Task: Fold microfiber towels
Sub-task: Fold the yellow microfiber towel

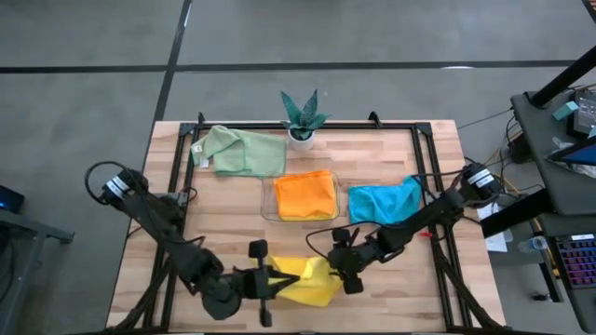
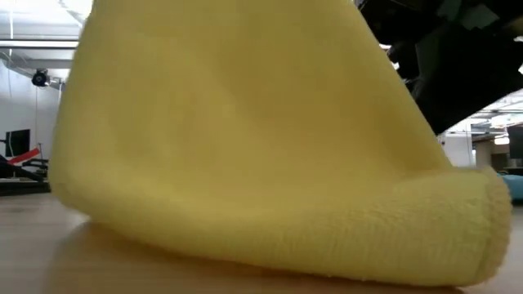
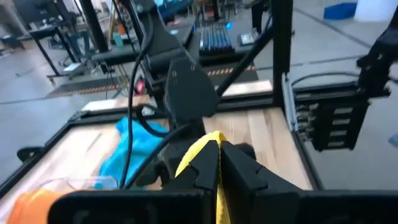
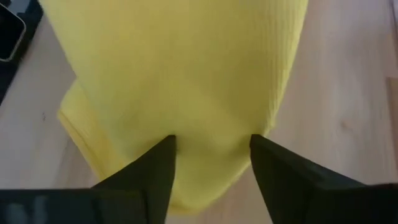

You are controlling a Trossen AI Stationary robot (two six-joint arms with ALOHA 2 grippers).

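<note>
A yellow microfiber towel sits near the table's front edge, between my two grippers. My left gripper is at the towel's left side, shut on it. My right gripper is at its right side, fingers apart, with a bulge of the yellow towel between the fingertips. In the low view the towel rises steeply, and its rolled lower fold rests on the table. A pale green towel, an orange one and a teal-blue one lie farther back. My left gripper pinches a raised edge of the yellow towel between its two shut fingers, reaching in nearly level from the table's left. The cloth stands up out of the fingertips and slopes down to the fold on the table. Whether my right gripper touches the towel I cannot tell.
The orange towel lies in a clear plastic tray at mid-table. A small potted plant stands at the far edge. A black frame runs along the table's sides.
</note>
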